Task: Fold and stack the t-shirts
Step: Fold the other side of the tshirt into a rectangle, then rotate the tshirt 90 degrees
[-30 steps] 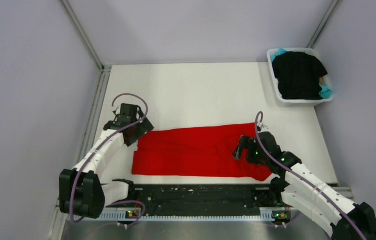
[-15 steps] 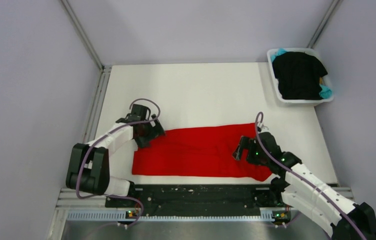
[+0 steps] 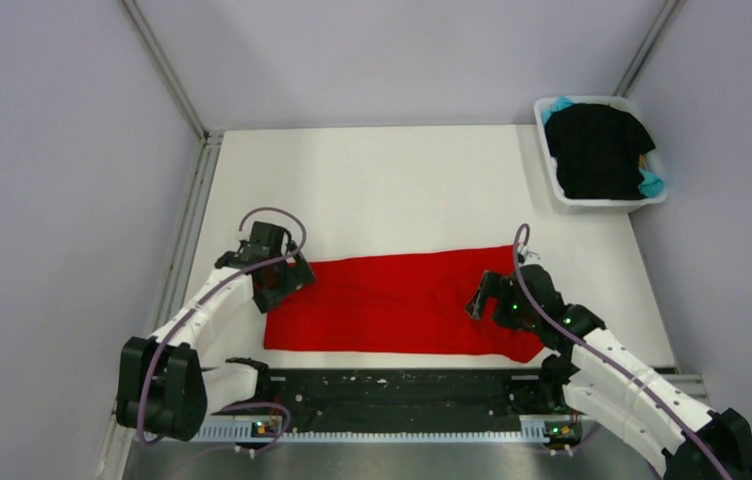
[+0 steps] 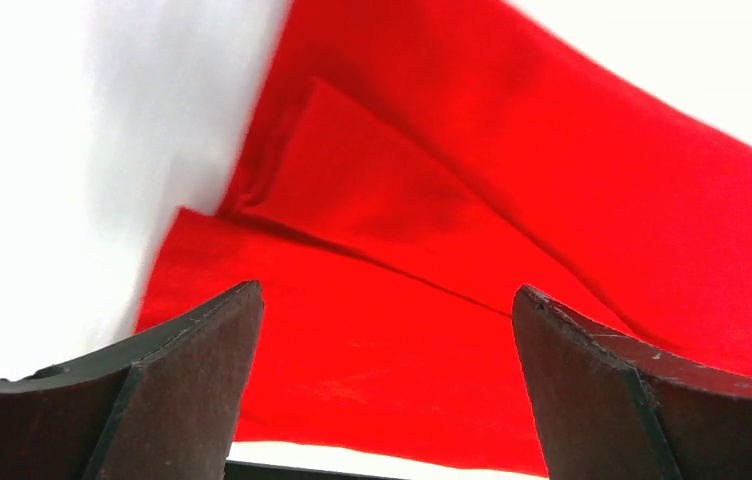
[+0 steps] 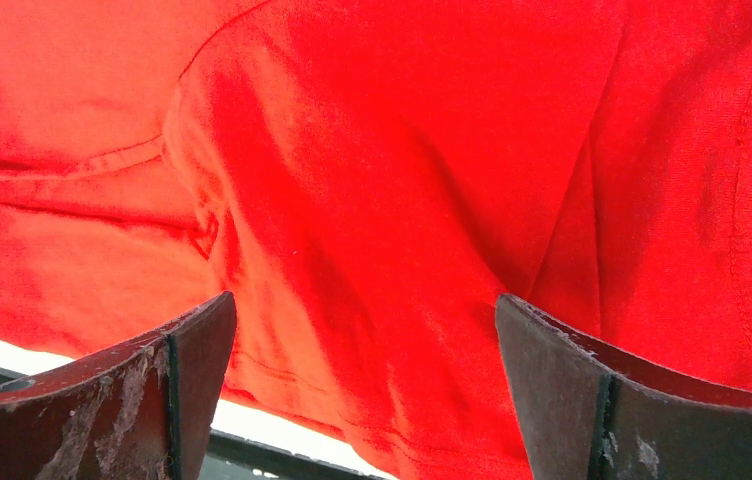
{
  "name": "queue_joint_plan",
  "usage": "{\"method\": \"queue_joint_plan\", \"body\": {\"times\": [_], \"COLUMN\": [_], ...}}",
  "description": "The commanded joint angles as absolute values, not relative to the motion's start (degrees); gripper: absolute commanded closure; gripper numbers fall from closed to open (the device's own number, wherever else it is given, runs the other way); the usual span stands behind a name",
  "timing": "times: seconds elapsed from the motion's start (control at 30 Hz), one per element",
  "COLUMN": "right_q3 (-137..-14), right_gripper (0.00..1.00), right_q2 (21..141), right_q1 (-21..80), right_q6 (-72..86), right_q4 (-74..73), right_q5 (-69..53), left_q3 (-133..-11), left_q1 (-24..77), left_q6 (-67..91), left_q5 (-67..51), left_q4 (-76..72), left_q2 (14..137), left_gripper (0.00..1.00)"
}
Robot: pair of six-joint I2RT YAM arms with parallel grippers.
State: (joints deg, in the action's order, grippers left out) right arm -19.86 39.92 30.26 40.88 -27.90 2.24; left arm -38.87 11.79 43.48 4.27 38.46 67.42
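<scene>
The white table [image 3: 402,190] carries everything. The red t-shirt [image 3: 392,305] lies on the half nearest the arms, at about 6 o'clock from the table's middle. It is flat and narrowed into a long band with its sides turned in. Its long axis runs from 9 o'clock to 3 o'clock, roughly parallel to the near edge. The 3 o'clock end slants toward the near edge, while the 9 o'clock end is squarer. I cannot tell from above which end is the neck. The right wrist view shows stitched hems there, but not clearly enough to say. Lying this way, each short end is within reach of one arm, which probably suits a fold end to end.

The white tub [image 3: 602,202] sits well apart in the 1 o'clock corner. The black t-shirt [image 3: 597,150] is heaped in it, and the teal t-shirt [image 3: 652,184] shows at its edges. Both look to be waiting their turn, out of the folding space.

The left gripper [image 3: 287,280] hovers at the red shirt's 10 o'clock corner. Its jaws are spread wide and hold nothing, and the layered fold edges lie between the fingers in its own view. The right gripper [image 3: 482,297] is over the cloth toward the 3 o'clock end, equally wide and empty, above rumpled fabric. Both seem set to pinch an end.
</scene>
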Motion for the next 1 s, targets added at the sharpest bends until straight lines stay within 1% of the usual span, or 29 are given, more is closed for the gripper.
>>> {"method": "queue_joint_plan", "body": {"times": [0.0,0.07,0.23,0.4,0.47,0.63,0.73,0.97], "right_q3": [-19.3,-19.0,-18.1,-17.3,-19.7,-35.4,-46.8,-77.0], "right_gripper": [0.01,0.01,0.01,0.01,0.01,0.01,0.01,0.04], "right_q2": [39.7,40.9,47.6,57.7,63.4,83.7,95.8,122.4], "right_q1": [30.9,30.9,30.1,23.4,21.4,16.4,14.0,13.7], "right_q6": [42.8,43.7,48.0,47.4,46.6,41.6,40.2,38.6], "right_q4": [-25.1,-23.6,-20.1,-12.0,-7.7,-3.8,-1.1,-1.3], "right_q5": [3.4,3.8,7.1,0.9,0.9,2.0,0.3,-8.9], "left_q3": [-40.9,-41.7,-44.4,-45.1,-45.1,-46.1,-44.2,-37.3], "left_q1": [12.1,12.5,15.0,16.3,17.2,21.7,24.4,33.9], "left_q6": [42.4,42.4,43.2,44.5,46.0,48.4,51.5,61.1], "left_q5": [-6.4,-10.6,-13.9,-14.6,-15.5,-10.7,-9.1,-5.6], "left_q4": [29.7,25.6,20.7,19.2,17.6,19.4,21.1,20.5], "left_q2": [66.4,68.8,80.0,88.0,89.3,88.1,85.6,75.4], "left_gripper": [0.01,0.01,0.01,0.02,0.02,0.02,0.02,0.02]}}
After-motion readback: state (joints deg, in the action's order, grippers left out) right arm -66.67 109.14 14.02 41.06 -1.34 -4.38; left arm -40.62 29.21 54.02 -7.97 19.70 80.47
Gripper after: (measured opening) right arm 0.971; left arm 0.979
